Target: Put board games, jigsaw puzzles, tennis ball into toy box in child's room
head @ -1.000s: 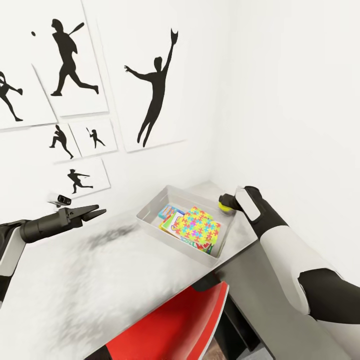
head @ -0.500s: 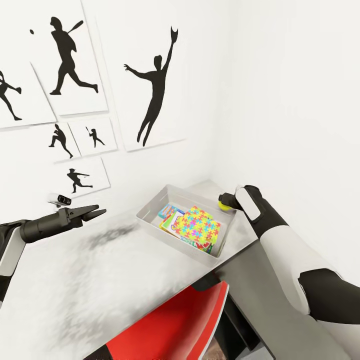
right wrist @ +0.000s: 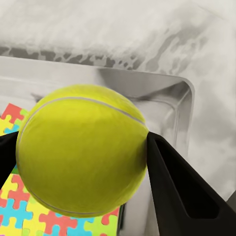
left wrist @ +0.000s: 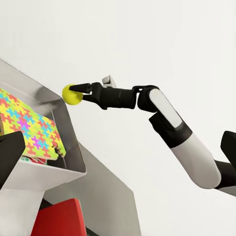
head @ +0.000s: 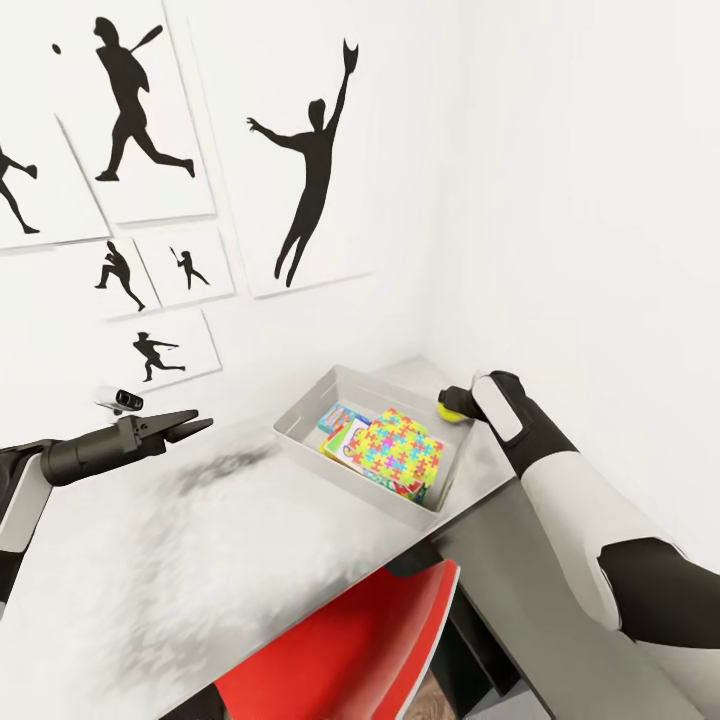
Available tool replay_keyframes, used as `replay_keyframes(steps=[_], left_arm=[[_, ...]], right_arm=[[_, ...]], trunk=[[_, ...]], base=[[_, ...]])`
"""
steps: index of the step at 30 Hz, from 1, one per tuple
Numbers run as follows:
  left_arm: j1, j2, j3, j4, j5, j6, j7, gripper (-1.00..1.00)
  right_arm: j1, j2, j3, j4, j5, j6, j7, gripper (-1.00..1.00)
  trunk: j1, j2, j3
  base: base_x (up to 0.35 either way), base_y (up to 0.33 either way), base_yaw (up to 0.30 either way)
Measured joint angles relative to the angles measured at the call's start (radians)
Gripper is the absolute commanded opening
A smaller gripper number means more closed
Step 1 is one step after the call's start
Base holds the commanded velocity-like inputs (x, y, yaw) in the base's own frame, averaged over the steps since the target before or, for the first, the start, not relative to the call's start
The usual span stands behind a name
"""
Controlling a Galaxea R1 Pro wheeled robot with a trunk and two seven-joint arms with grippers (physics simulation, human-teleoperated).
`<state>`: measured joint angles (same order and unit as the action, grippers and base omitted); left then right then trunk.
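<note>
Right wrist view — tennis ball [right wrist: 81, 150] within gripper [right wrist: 83, 162]

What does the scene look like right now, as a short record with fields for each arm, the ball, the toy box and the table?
right gripper: shut on the tennis ball, held above the toy box's far corner
left gripper: fingers apart, holding nothing, above the table
toy box: grey tray on the table, near the wall corner
in the box: jigsaw puzzle on top of other flat boxes
under the table edge: red chair
</note>
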<state>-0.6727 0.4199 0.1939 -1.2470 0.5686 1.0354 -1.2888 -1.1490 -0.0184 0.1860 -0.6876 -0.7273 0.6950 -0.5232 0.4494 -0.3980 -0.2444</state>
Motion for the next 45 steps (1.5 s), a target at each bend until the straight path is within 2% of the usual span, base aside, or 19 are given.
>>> replay_keyframes(steps=[1, 2, 26, 29, 32, 34, 36, 39, 41, 45], left_arm=[[0.000, 0.000, 0.000, 0.000, 0.000, 0.000, 0.000, 1.00], [0.000, 0.000, 0.000, 0.000, 0.000, 0.000, 0.000, 1.00], [0.000, 0.002, 0.003, 0.000, 0.001, -0.001, -0.001, 1.00], [0.000, 0.007, 0.005, 0.000, 0.000, -0.001, -0.003, 1.00], [0.001, 0.032, 0.009, 0.001, 0.000, 0.001, -0.005, 1.00], [0.004, 0.053, 0.013, 0.003, 0.001, 0.001, -0.006, 1.00], [0.009, 0.075, 0.016, 0.015, 0.003, 0.001, -0.008, 1.00], [0.013, 0.096, 0.017, 0.044, 0.006, 0.000, -0.029, 1.00], [0.019, 0.107, 0.018, 0.088, -0.001, -0.006, -0.084, 1.00], [0.042, 0.118, 0.018, 0.162, -0.007, -0.016, -0.148, 1.00]], right_arm=[[0.001, 0.000, 0.000, 0.000, 0.000, 0.000, 0.000, -1.00], [0.001, 0.000, 0.000, 0.000, 0.000, -0.001, 0.000, 1.00], [0.008, -0.002, -0.007, -0.008, -0.004, 0.014, 0.002, 1.00], [0.017, -0.003, -0.007, -0.065, -0.009, 0.025, 0.002, 1.00], [0.034, -0.009, -0.007, -0.168, -0.012, 0.077, 0.002, 1.00], [0.043, -0.026, -0.008, -0.267, -0.013, 0.113, 0.003, 1.00], [0.065, -0.055, -0.012, -0.368, -0.018, 0.136, 0.006, 1.00], [0.108, -0.085, -0.033, -0.447, -0.056, 0.149, 0.008, 1.00], [0.165, -0.103, -0.067, -0.514, -0.136, 0.157, 0.008, 1.00], [0.246, -0.118, -0.105, -0.586, -0.210, 0.162, 0.008, 1.00]], trunk=[[0.000, 0.000, 0.000], [0.000, 0.000, 0.000], [0.000, 0.000, 0.000], [0.000, 0.000, 0.000], [0.000, 0.000, 0.002], [0.000, 0.000, 0.005], [0.000, 0.000, 0.008], [0.000, 0.000, 0.012], [0.000, 0.000, 0.016], [0.000, 0.000, 0.022]], base=[[0.000, 0.000, 0.002], [0.000, 0.000, 0.001], [0.000, 0.000, 0.000], [0.000, 0.000, -0.005], [-0.002, 0.000, -0.048], [-0.069, 0.000, -0.069], [-0.178, 0.000, -0.075], [-0.256, 0.000, -0.078], [-0.234, 0.000, -0.079], [-0.114, 0.000, -0.082]])
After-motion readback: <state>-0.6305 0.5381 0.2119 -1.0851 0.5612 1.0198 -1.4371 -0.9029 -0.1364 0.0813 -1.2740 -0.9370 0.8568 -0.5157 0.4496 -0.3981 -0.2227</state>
